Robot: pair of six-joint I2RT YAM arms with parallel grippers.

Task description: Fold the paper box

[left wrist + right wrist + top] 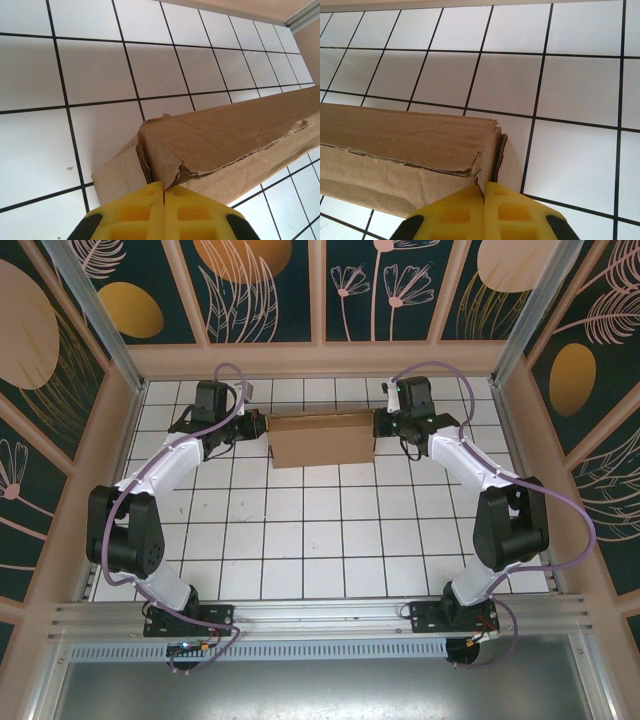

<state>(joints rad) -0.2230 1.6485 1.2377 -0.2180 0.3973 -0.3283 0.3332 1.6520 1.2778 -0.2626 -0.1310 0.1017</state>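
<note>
2 grippers on 1 paper box (322, 440), 1 at each short end. Plain brown cardboard, shallow rectangular shape, long side running left to right on white tiled table (320, 540), over the far rows of tiles, close to back wall (320, 360), roughly centred between the 2 arms. Left gripper (262, 428) at left end of box, right gripper (379, 426) at right end, both touching cardboard in top view. Left wrist view: left gripper (163, 186) narrow, yellow fingers (132, 212) pressed together with just a hairline seam, pinched on end wall of paper box (210, 140); ragged torn edge along the long fold, corner crumpled and split. Right wrist view: much the same, mirrored, right gripper (484, 186) narrow, yellow fingers (515, 212) nearly meeting, clamped on end wall of paper box (405, 145); torn edge along the long fold, cardboard layers showing at the corner. Grey shadow on the tiles beside the box in both wrist views. Lifted or resting on the tiles: cannot tell
</note>
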